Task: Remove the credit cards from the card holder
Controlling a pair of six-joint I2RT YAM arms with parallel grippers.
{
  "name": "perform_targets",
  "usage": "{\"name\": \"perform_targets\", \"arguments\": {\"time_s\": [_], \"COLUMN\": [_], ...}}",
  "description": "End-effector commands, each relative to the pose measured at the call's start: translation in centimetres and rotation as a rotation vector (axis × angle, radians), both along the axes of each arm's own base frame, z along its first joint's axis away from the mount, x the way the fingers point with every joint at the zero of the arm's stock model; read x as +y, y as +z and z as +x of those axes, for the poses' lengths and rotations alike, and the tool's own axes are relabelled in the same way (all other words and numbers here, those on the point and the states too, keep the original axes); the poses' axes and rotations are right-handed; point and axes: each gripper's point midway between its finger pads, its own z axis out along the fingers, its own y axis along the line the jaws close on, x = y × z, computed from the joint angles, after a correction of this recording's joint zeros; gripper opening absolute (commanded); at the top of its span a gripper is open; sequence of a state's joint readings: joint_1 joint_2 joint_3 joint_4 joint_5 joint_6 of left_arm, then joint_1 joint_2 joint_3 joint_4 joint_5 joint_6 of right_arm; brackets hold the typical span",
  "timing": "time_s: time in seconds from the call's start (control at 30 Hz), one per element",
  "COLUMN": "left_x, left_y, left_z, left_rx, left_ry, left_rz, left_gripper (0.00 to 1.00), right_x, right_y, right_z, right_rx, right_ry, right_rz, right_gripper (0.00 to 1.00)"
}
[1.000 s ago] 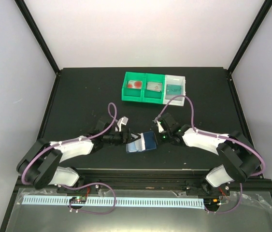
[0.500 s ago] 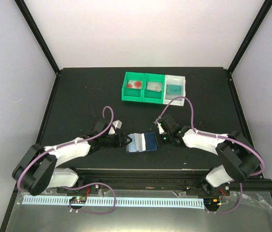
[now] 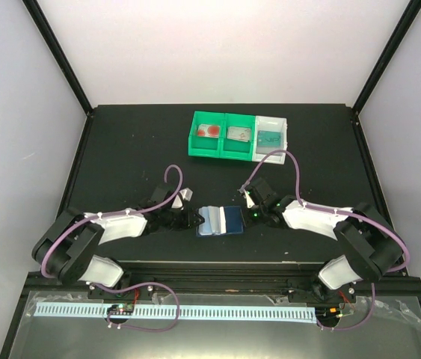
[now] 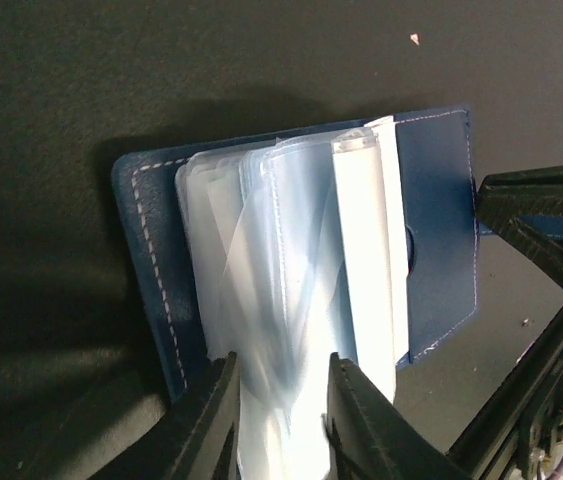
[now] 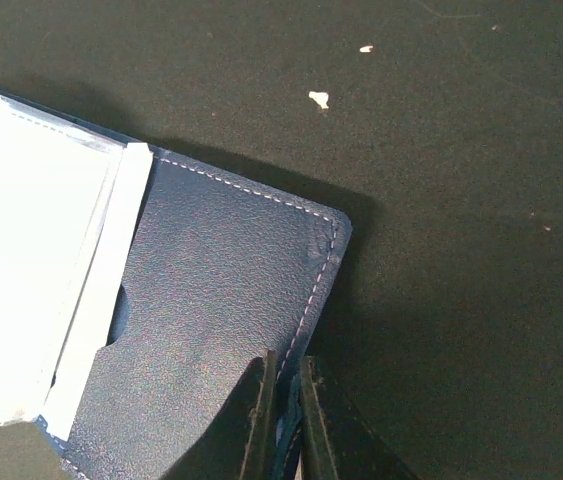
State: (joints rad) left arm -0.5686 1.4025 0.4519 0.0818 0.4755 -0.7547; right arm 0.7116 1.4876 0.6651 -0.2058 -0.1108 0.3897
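- Over the desk (image 3: 120,164), from the top camera: the card holder (image 3: 220,221) lies open near the front edge, between the left tool (image 3: 194,220) and the right tool (image 3: 248,216). Far back, a red-circled card (image 3: 209,131) and a greyish card (image 3: 238,134) lie in the green trays (image 3: 222,152), and a teal card (image 3: 271,137) lies in the white tray (image 3: 286,134). All three are well apart from the holder.
- Left wrist camera: the left tool's fingers (image 4: 211,420) straddle the pale clear pocket leaves (image 4: 301,250), which fill the gap. I cannot tell whether they bite yet, or whether a card sits inside the leaves.
- Right wrist camera: the right tool is clenched on the edge of the navy cover, which lies flat on the desk.
- Doing it well, I judge: hold the cover down on the right and pinch one leaf or card edge on the left. Fan slowly so the holder neither drags nor folds shut.
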Motion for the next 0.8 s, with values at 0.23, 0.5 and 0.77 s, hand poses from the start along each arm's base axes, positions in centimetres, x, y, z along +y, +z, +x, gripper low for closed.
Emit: {"name": "perform_targets", "arguments": {"time_s": [0.23,0.5,0.77], "left_x": [-2.7,-4.0,-7.2], "left_y": [2.6,5.9,6.6], "left_z": [1.7,1.9,1.4], "left_rx": [-0.045,-0.089,-0.07], "left_ry": [-0.056,-0.072,-0.158], "left_rz": [-0.118,-0.207,-0.244], "left_gripper": [0.02,0.03,0.04], "right_x": [0.2,0.8,0.6], "right_y": [-0.2,-0.3,-0.1], "right_z": [0.6,1.0,1.0], "right_rx": [-0.019,-0.012,-0.022], "right_ry": [0.003,0.017,0.01], "right_rz": [-0.002,-0.006,-0.005], "right_gripper": [0.08,0.1,0.14]}}
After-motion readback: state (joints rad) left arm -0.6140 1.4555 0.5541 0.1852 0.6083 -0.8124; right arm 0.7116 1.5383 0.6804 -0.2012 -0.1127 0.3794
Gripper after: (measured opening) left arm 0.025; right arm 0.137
